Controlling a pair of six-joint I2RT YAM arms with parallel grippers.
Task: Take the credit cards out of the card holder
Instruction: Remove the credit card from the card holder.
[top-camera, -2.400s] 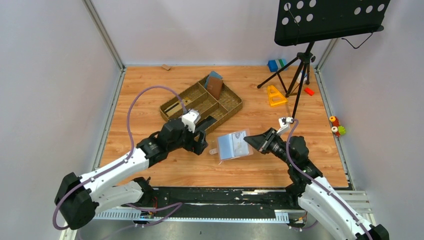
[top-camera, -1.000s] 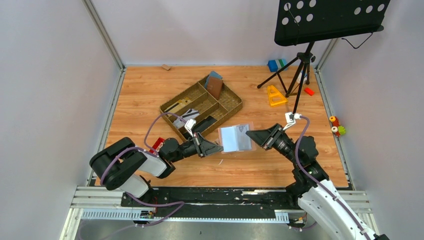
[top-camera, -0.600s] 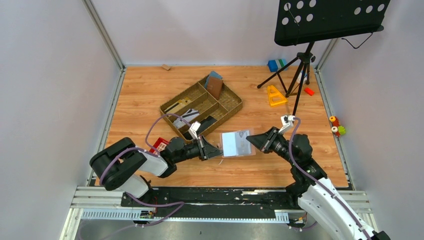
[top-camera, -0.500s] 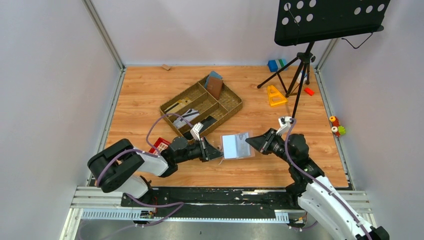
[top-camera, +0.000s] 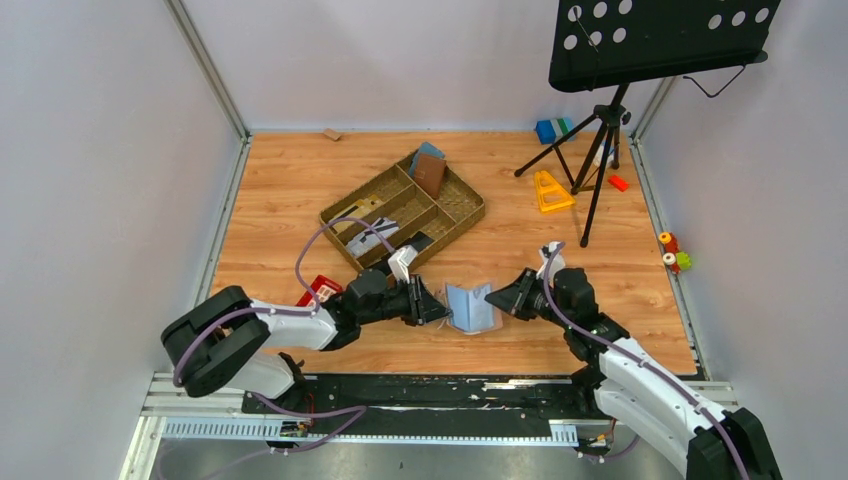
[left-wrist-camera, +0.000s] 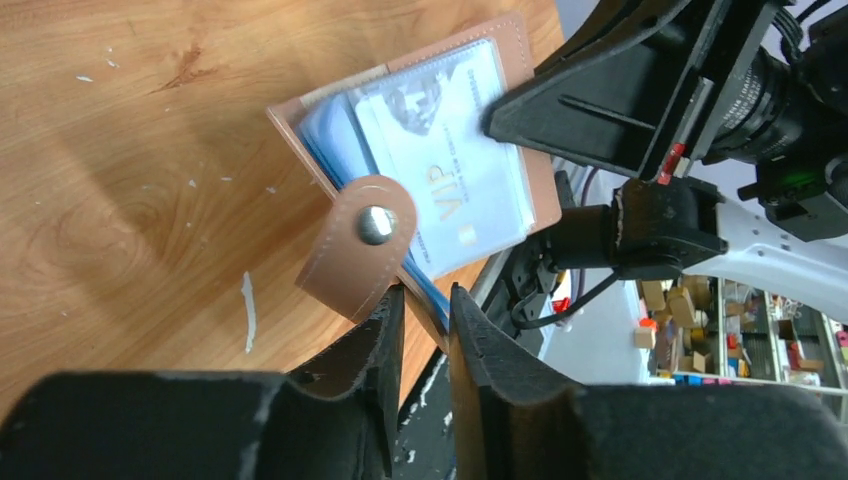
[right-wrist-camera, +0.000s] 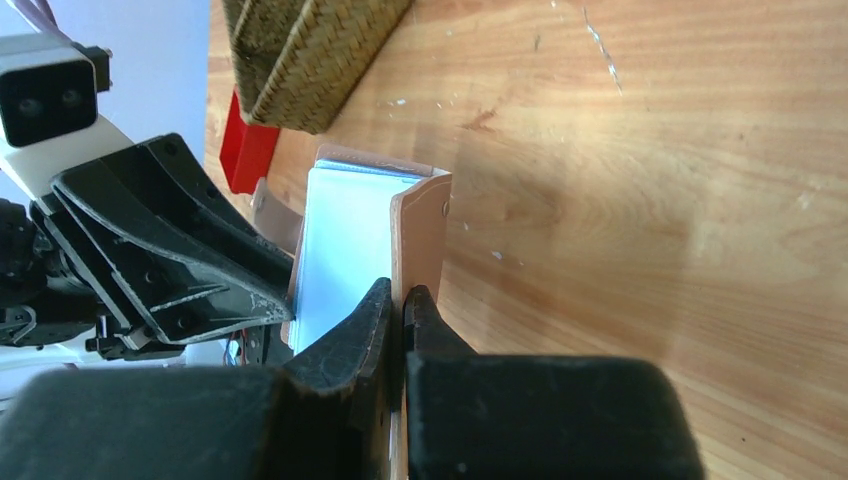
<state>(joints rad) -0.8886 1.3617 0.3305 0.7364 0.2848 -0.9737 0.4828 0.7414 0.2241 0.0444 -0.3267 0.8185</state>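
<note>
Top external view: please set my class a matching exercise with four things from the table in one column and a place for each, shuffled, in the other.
Things
1. card holder
2. woven tray
3. red block
4. music stand

Places
A. far right corner of the table
B. between the left fingers and the right fingers
C. middle of the table, beyond both arms
D. beside the left arm, left of the card holder

Pairs: 1-B, 2-C, 3-D, 4-A
</note>
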